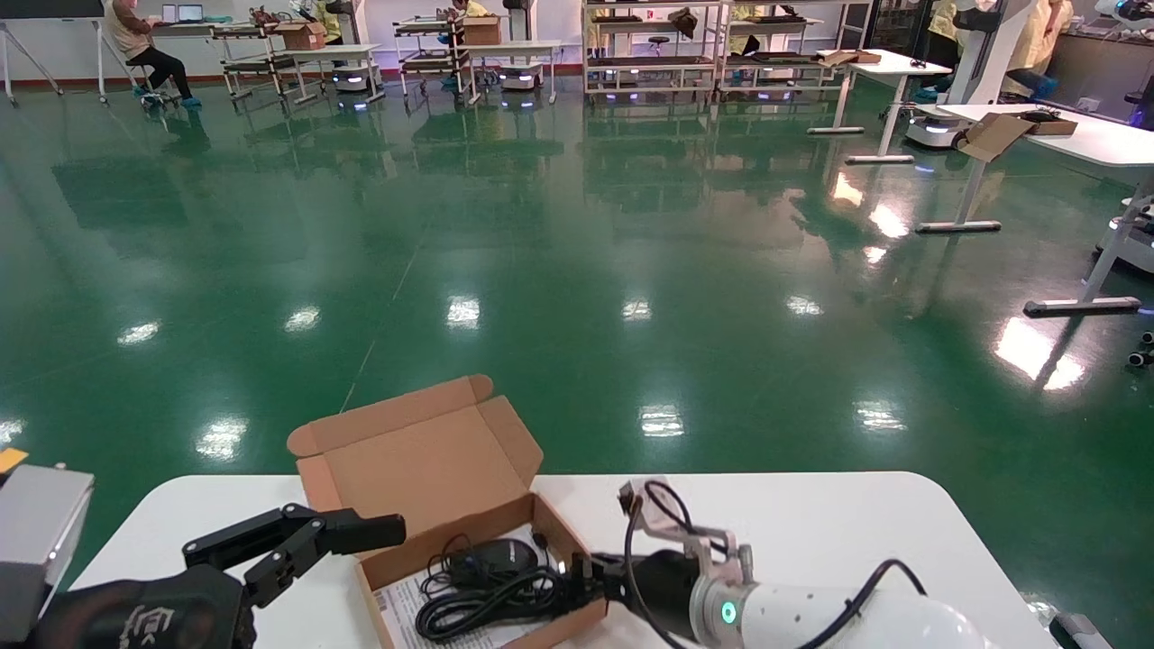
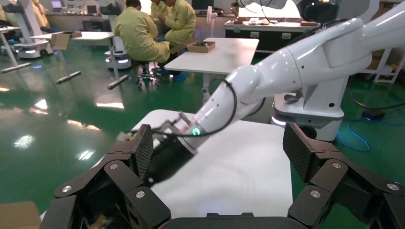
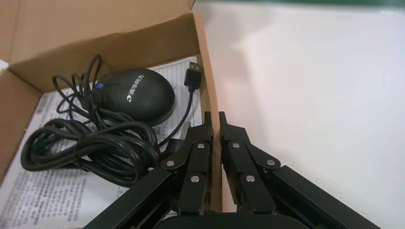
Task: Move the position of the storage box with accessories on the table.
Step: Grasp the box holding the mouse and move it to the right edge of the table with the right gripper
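The brown cardboard storage box (image 1: pixel 424 469) sits open on the white table (image 1: pixel 811 523), its lid flap standing up behind it. Inside lie a black mouse (image 1: pixel 494 557) with coiled cable (image 1: pixel 482 606) on a white leaflet (image 1: pixel 401 606). The right wrist view shows the mouse (image 3: pixel 136 95), the cable (image 3: pixel 90 148) and the leaflet (image 3: pixel 52 195). My right gripper (image 1: pixel 577 586) is shut on the box's right side wall (image 3: pixel 206 95), one finger inside and one outside (image 3: pixel 215 123). My left gripper (image 1: pixel 361 532) is open and empty, just left of the box (image 2: pixel 217 157).
The table's near right part is bare white surface (image 3: pixel 325 95). Beyond the table's far edge is green floor (image 1: pixel 541 270). Other white tables (image 1: pixel 1064 135), racks and people stand far off. My right arm (image 2: pixel 267 81) crosses the left wrist view.
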Motion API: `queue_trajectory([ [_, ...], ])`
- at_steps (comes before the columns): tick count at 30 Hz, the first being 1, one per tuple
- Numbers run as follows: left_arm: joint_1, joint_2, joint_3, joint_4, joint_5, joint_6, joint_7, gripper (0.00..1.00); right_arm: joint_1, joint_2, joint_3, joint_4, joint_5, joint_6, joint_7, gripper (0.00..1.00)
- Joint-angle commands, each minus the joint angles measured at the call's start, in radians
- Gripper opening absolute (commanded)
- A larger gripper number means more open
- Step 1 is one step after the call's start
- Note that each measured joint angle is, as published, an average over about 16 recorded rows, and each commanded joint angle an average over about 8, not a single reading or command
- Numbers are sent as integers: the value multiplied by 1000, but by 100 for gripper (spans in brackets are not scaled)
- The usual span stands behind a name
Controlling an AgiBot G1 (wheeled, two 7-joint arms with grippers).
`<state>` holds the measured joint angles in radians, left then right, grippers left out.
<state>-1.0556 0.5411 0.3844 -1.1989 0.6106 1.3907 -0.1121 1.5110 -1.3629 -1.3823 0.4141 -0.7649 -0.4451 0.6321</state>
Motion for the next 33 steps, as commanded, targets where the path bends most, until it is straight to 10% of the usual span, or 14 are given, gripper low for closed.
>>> queue_trajectory([
  [1,0,0,0,0,0,0,0,100,13,0,2,-1,4,-5,-12,0],
  [18,0,0,0,0,0,0,0,100,178,50,71,-263,62,-31,-163,0],
  [33,0,0,0,0,0,0,0,100,200,312,110,-382,105,-157,-278,0],
])
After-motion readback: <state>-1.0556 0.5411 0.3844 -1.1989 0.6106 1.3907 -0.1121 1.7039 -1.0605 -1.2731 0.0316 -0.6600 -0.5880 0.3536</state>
